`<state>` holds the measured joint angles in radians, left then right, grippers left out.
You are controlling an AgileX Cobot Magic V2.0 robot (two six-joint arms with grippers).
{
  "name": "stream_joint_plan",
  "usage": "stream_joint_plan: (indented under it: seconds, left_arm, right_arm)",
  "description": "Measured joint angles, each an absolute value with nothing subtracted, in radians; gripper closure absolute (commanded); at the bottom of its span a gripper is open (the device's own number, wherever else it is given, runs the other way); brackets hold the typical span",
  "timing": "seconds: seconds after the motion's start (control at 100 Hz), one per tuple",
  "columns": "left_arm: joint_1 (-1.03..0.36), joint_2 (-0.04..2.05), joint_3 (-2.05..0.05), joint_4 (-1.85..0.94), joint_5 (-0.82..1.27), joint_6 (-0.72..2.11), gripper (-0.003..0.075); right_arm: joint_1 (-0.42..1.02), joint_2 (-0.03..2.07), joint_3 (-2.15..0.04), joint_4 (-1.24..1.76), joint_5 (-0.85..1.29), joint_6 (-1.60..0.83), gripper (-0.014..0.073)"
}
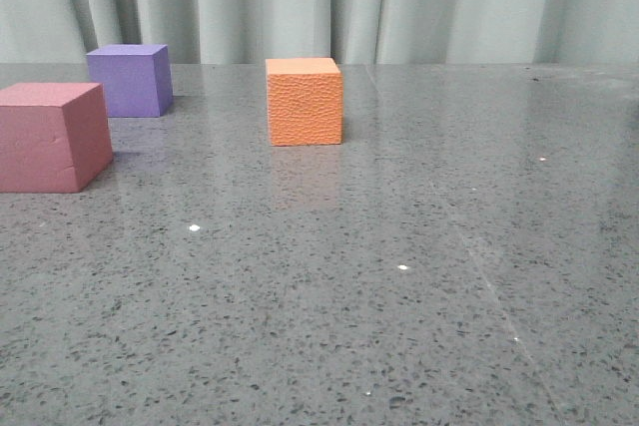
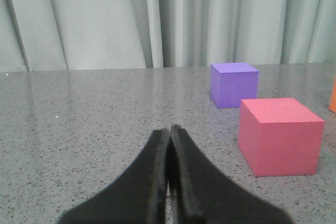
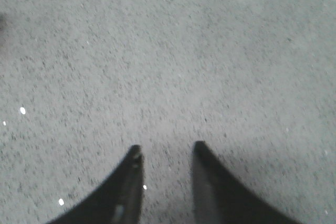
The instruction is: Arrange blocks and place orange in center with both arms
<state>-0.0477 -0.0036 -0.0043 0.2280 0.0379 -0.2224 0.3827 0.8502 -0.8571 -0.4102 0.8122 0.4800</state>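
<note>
Speckled grey desk [image 1: 399,326] fills the near ground of the front view, bare but for a few white flecks, and neither arm shows in that view. Nearest of the blocks is the pink-red cube [image 1: 50,137], at the left edge of the front view. Farther back, near the middle of the desk, stands the orange cube [image 1: 305,102], upright and well apart from the others. Farthest is the purple cube [image 1: 130,80], just behind the pink-red one, toward the far left by the pale curtain [image 1: 399,2]. The left gripper [image 2: 169,132] has its fingers pressed together, holding nothing. The right gripper [image 3: 165,153] has its fingers spread over bare desk.
</note>
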Motion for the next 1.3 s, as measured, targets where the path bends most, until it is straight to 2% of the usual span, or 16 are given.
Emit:
stream_joint_plan:
  seconds: [0.07, 0.39, 0.97, 1.12, 1.3]
  left_arm:
    - [-0.048, -0.004, -0.004, 0.228, 0.038, -0.222, 0.0739]
    - [-0.048, -0.004, -0.004, 0.228, 0.038, -0.222, 0.0739]
    - [-0.048, -0.004, -0.004, 0.228, 0.038, -0.222, 0.0739]
    - [-0.048, -0.004, -0.004, 0.228, 0.038, -0.222, 0.0739]
    - [-0.048, -0.004, -0.004, 0.228, 0.038, -0.222, 0.0739]
  right_arm:
    - [0.383, 0.787, -0.815, -0.41, 0.819, 0.48, 0.0669]
    - [0.383, 0.581, -0.75, -0.412, 0.916, 0.48, 0.0659]
    - [0.383, 0.574, -0.749, -0.412, 0.961, 0.48, 0.0659]
    - [0.383, 0.534, -0.699, -0.425, 0.901, 0.48, 0.0659]
    - [0.383, 0.388, -0.529, -0.43, 0.711, 0.48, 0.0659]
